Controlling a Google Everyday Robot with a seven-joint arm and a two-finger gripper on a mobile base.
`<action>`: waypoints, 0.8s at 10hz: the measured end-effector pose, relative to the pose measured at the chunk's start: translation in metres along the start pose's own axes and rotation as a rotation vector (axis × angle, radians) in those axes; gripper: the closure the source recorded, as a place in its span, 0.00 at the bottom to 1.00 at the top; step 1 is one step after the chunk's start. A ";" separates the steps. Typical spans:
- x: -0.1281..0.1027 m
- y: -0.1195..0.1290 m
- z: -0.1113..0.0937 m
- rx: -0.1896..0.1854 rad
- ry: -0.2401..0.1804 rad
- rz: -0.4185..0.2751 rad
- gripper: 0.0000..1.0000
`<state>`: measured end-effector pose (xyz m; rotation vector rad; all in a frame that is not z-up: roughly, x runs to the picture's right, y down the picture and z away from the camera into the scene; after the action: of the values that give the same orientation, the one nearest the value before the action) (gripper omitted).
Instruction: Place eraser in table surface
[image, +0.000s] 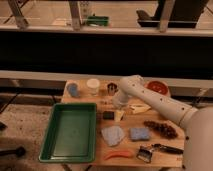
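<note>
Near-black and block-shaped, the eraser (108, 115) lies flat on the table (165, 142), just below the end effector (119, 103) and slightly to its tray side, seemingly apart from it. Whether the end effector is open or closed I cannot tell. The block is probably light, stiff, a little grippy and not fragile. A pinch from above across its shorter width should hold it. The green tray (70, 131) sits to the left of it.

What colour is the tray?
Green plastic tray, camera view; pincer beside small dark eraser block.
</note>
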<state>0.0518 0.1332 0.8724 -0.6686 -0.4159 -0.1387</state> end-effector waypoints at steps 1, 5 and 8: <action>0.000 -0.001 0.002 -0.006 -0.001 -0.001 0.22; 0.008 0.007 0.024 -0.047 -0.007 0.002 0.28; 0.015 0.015 0.030 -0.045 -0.023 0.013 0.44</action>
<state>0.0597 0.1643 0.8916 -0.7174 -0.4312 -0.1289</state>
